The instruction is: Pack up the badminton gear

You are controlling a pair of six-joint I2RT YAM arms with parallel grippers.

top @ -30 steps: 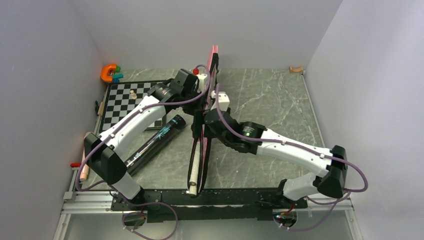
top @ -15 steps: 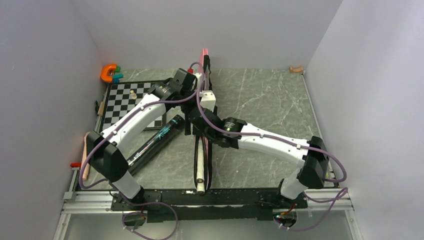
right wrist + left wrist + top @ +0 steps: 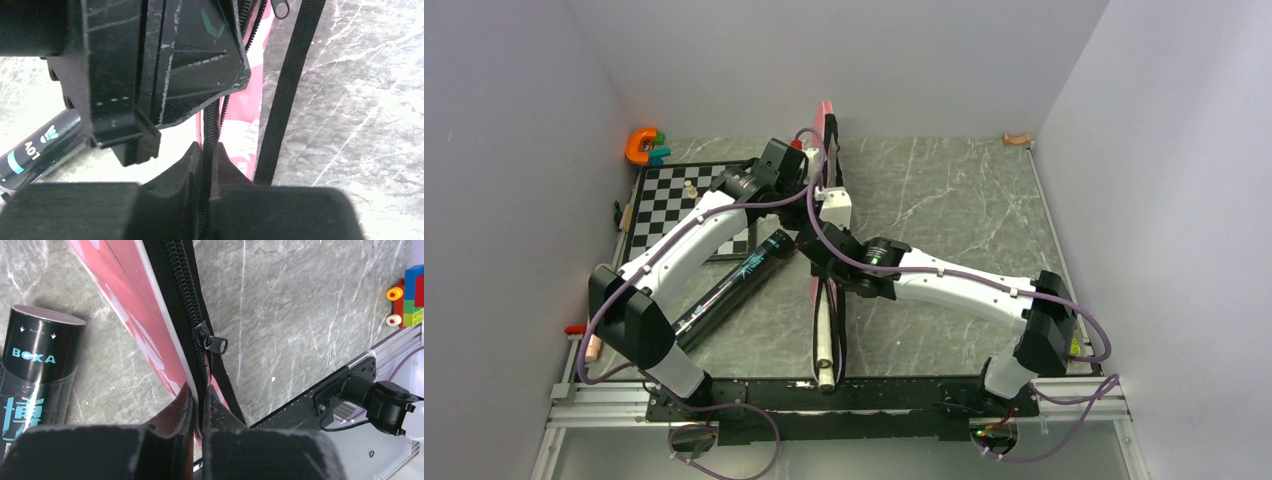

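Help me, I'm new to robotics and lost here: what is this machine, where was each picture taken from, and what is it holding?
These are two robot arms bolted to a table. The wide picture comes from a camera above and behind them; the two close-ups come from cameras on the wrists. On the table lie a black tube, a chessboard and an orange toy. A pink bag stands on edge between the arms, a white racket handle showing at its near end. The left tool and the right tool each pinch the bag's zipper edge.
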